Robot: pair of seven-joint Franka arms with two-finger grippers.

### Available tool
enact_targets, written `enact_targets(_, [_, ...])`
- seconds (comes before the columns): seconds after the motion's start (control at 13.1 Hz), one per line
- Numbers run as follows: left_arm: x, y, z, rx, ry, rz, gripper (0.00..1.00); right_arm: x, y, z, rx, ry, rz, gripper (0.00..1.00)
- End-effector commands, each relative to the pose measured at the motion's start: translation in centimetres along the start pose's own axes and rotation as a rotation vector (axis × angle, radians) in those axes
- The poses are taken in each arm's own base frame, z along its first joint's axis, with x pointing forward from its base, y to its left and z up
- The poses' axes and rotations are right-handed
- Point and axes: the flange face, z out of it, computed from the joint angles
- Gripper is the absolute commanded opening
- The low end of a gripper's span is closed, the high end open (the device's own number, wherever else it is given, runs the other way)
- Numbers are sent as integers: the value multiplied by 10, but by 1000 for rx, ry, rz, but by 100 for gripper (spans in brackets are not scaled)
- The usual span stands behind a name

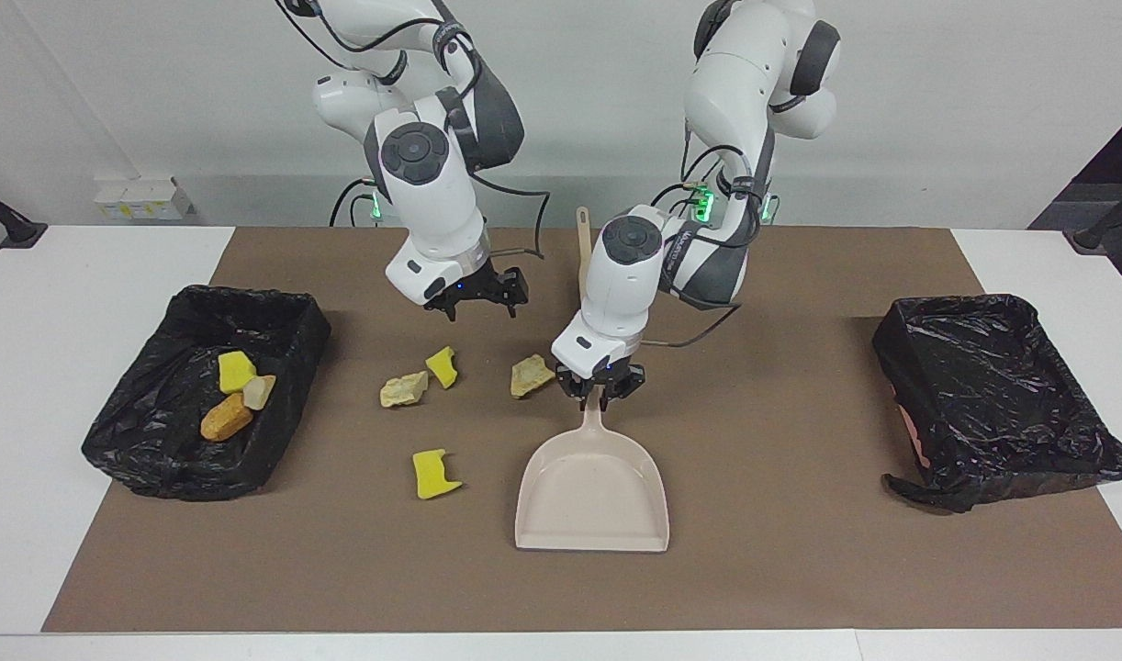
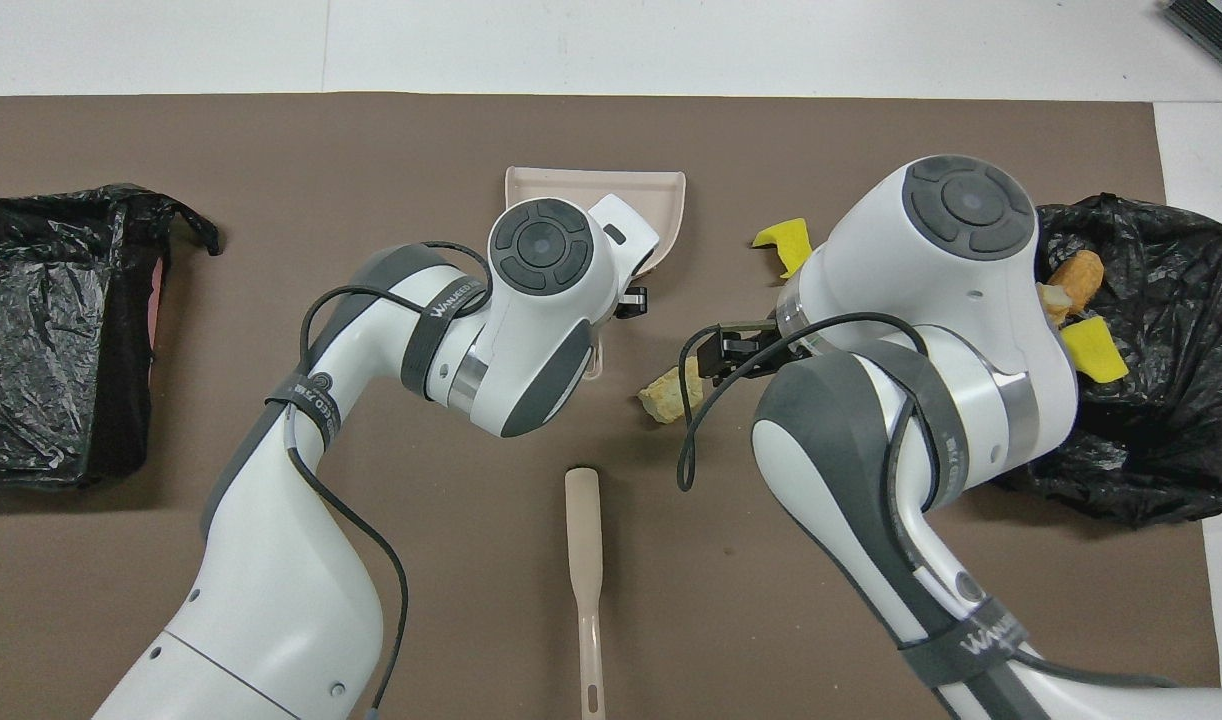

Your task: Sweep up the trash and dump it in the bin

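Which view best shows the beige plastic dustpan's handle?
The facing view: the beige plastic dustpan's handle runs bare from the pan up into the left gripper, whose jaws are closed on it. In the overhead view the left arm hides nearly all of the handle; only its end and the pan's rim show.

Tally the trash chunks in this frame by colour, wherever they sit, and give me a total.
Bright yellow: 3 — one in the lined bin, two on the mat
Pale beige: 3 — one in the bin, two on the mat
Orange-brown: 1 — in the bin
Total: 7
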Motion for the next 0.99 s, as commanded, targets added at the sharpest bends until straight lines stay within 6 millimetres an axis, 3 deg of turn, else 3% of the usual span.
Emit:
enact_targets(0.0, [4, -9, -23, -3, -7, -33, 0, -4, 4, -1, -3, 24, -22, 100])
enact_targets(0.23, [21, -45, -66, -4, 7, -77, 0, -4, 2, -2, 0, 30, -20, 100])
enact_targets(0.38, [31, -81, -79, 31, -17, -88, 0, -12, -4, 4, 4, 50, -36, 100])
enact_targets(0.46, [34, -88, -87, 27, -9, -73, 0, -23, -16, 11, 6, 67, -46, 100])
enact_targets(0.61, [47, -132, -101, 39, -15, -71, 0, -42, -23, 21, 19, 105, 10, 100])
enact_targets(0.76, [51, -169, -100, 48, -46, -34, 0, -59, -40, 27, 23, 107, 9, 100])
enact_targets(0.84, [43, -188, -94, 49, -63, -23, 0, -61, -42, 28, 27, 105, 13, 100])
enact_targets(0.92, [33, -205, -85, 47, -62, 15, 0, -67, -57, 34, 27, 101, 12, 100])
